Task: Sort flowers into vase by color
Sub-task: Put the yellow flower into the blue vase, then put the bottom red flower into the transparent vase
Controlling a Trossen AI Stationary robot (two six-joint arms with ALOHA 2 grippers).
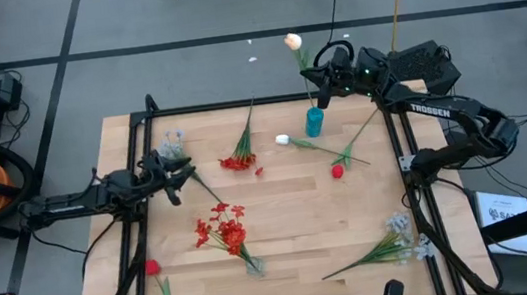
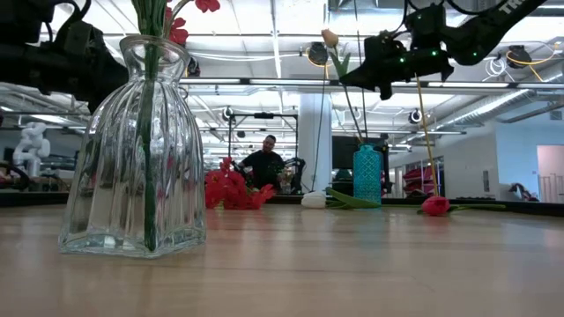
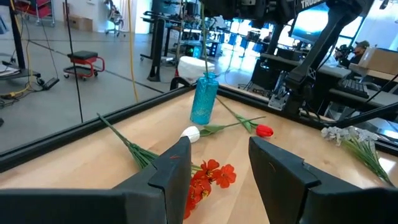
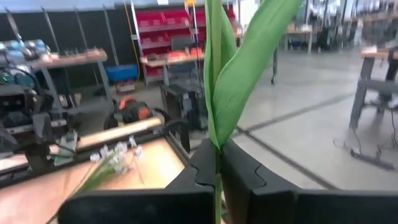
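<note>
My right gripper (image 1: 322,88) is over the table's far edge, shut on a cream-white tulip (image 1: 293,40). The tulip's stalk runs down into the teal vase (image 1: 314,121) (image 2: 367,174). My left gripper (image 1: 184,172) (image 3: 217,168) hangs open over the table's left part and touches nothing. A pale spray (image 1: 174,140) lies just beyond it. On the table lie a red blossom cluster (image 1: 238,161), a white tulip bud (image 1: 283,140), a red rosebud (image 1: 338,171), a second red cluster (image 1: 221,231) and a white spray (image 1: 401,241). A red flower stands in the clear glass vase (image 2: 132,150). My right gripper pinches the tulip's stalk (image 4: 216,177) between its two fingers, just below the long green leaf (image 4: 249,62). The fingers lie across the stalk, well above the vase. The stalk stands nearly upright. Its bud (image 2: 330,37) is above the fingers and its lower end (image 2: 359,141) is at the teal vase's mouth.
A black frame (image 1: 238,103) runs around the wooden table top (image 1: 292,214). The glass vase stands close to the near edge. Bare wood lies between the rosebud and the white spray. A person (image 2: 264,163) sits far behind the table.
</note>
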